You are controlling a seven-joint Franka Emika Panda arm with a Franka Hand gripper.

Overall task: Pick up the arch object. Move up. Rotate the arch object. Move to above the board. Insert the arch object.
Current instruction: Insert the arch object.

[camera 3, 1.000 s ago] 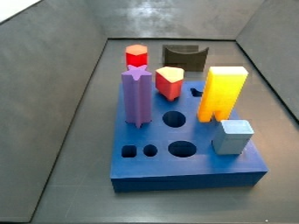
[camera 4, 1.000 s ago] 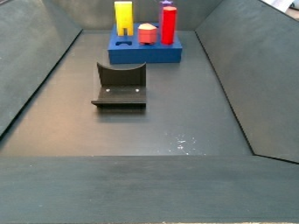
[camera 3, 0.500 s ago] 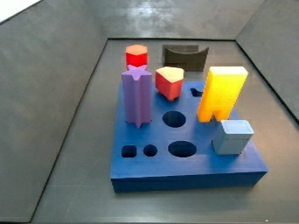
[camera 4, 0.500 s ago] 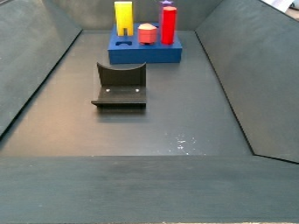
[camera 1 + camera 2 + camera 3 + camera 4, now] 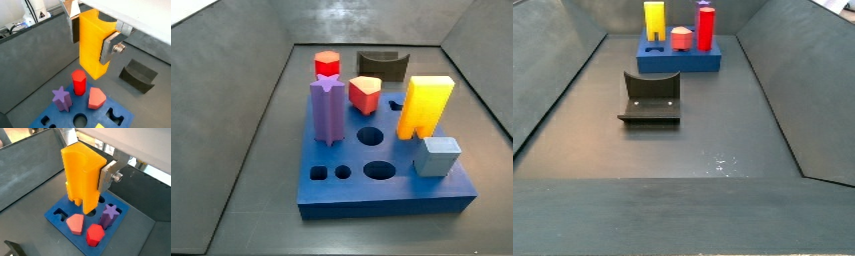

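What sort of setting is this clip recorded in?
Probably a real test bin: smooth grey sloped walls enclose a bare floor holding only a blue board of pegs and a dark block. In both wrist views the gripper holds the arch object above the board.

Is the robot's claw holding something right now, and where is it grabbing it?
Yes. The gripper, above the board, holds the arch object by its flat sides near the top.
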